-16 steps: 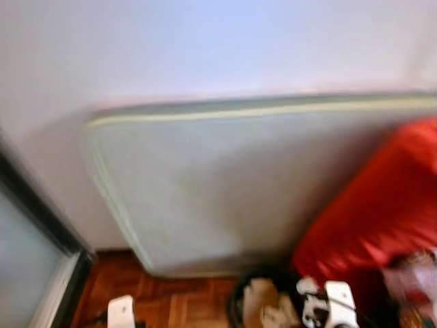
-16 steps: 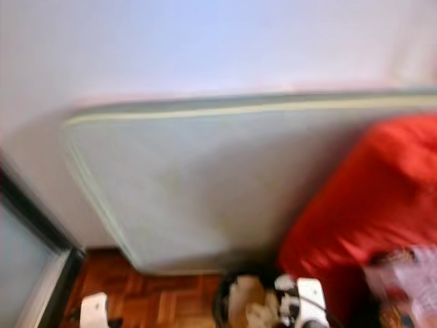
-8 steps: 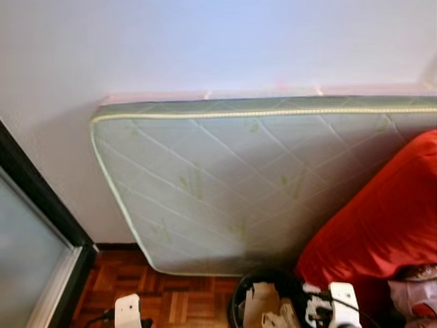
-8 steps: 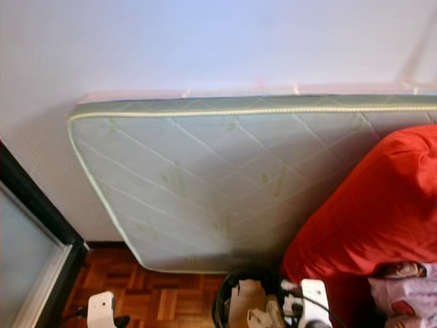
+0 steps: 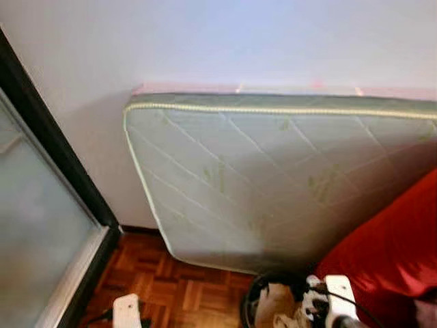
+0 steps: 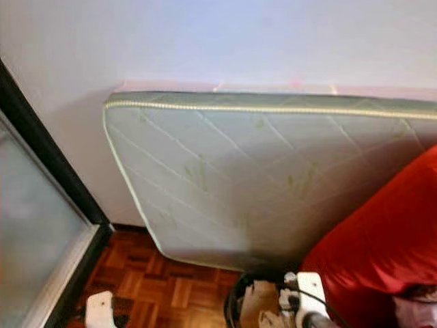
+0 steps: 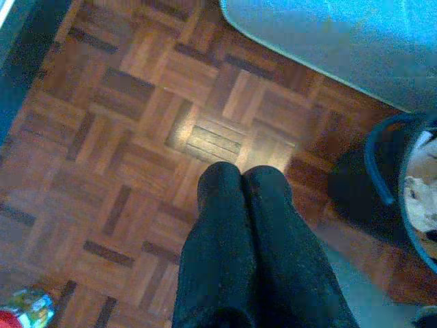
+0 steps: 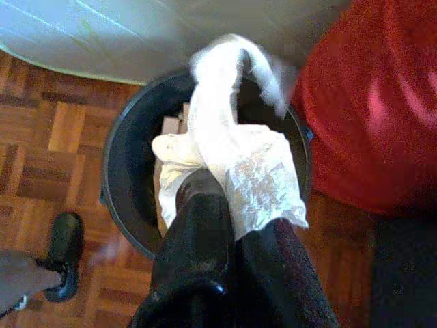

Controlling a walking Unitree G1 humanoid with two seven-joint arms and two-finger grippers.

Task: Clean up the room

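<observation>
- Right claw (image 8: 229,225): clenched on a crumpled white paper wad (image 8: 235,164), which sticks out beyond the fingertips.
- Black bin (image 8: 130,205): stands on the parquet floor (image 7: 102,157), just beside the leaning mattress (image 5: 273,178) and the red cover (image 8: 369,102); paper scraps already lie inside it.
- Key relation: the wad hangs directly over the bin's open mouth, with the rim ringing it on all sides, so a drop likely needs only a release, no sideways shift.
- Left claw (image 7: 242,181): clenched on nothing, above bare parquet, the bin's rim off to one side; the right arm is the nearer one.
</observation>
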